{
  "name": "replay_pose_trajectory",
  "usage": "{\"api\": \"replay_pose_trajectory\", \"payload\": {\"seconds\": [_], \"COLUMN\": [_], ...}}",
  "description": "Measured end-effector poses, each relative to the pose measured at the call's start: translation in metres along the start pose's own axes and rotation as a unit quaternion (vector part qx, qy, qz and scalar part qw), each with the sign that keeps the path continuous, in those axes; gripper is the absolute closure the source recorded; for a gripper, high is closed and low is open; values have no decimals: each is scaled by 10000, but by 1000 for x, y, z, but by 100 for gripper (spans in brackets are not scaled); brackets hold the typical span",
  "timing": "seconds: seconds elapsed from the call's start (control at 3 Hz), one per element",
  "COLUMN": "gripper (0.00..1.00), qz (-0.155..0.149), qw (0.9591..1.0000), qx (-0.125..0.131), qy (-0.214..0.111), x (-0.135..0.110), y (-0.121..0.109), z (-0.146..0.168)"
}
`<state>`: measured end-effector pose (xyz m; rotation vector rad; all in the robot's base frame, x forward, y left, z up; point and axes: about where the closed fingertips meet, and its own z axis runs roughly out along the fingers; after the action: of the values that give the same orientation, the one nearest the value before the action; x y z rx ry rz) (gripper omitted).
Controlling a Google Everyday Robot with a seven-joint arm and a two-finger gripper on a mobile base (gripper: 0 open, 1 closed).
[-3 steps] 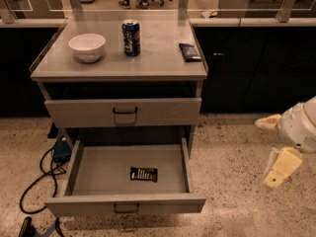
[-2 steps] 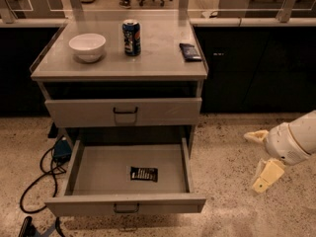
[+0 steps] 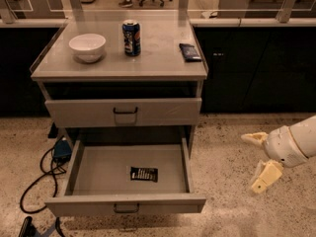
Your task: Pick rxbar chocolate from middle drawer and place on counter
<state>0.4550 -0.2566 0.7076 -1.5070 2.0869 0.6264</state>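
The rxbar chocolate (image 3: 144,174), a small flat black wrapper with white lettering, lies flat on the floor of the pulled-out middle drawer (image 3: 125,205), right of its middle. The counter (image 3: 158,53) is the pale grey top of the cabinet above. My gripper (image 3: 257,162) is at the right of the view, over the speckled floor, well right of the drawer and apart from it. Its two cream fingers are spread and hold nothing.
On the counter stand a white bowl (image 3: 87,47), a dark blue soda can (image 3: 131,37) and a dark blue glossy packet (image 3: 190,52). A closed taller-fronted drawer (image 3: 123,112) sits above the open one. A black cable and blue box (image 3: 61,149) lie on the floor at left.
My gripper has moved left and down, closer to the open drawer. The bar, drawer and counter objects have not moved.
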Motion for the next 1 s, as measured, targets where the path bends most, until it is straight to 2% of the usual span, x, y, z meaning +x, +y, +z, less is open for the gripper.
{"api": "replay_pose_trajectory", "payload": {"seconds": [0.33, 0.67, 1.0], "gripper": [0, 0, 0], "qz": [-48, 95, 158], "qw": [9998, 9985, 9967], "qx": [-22, 533, 783], "qy": [-196, 92, 151], "x": [-17, -38, -57], "y": [-10, -47, -69], "z": [26, 56, 73]}}
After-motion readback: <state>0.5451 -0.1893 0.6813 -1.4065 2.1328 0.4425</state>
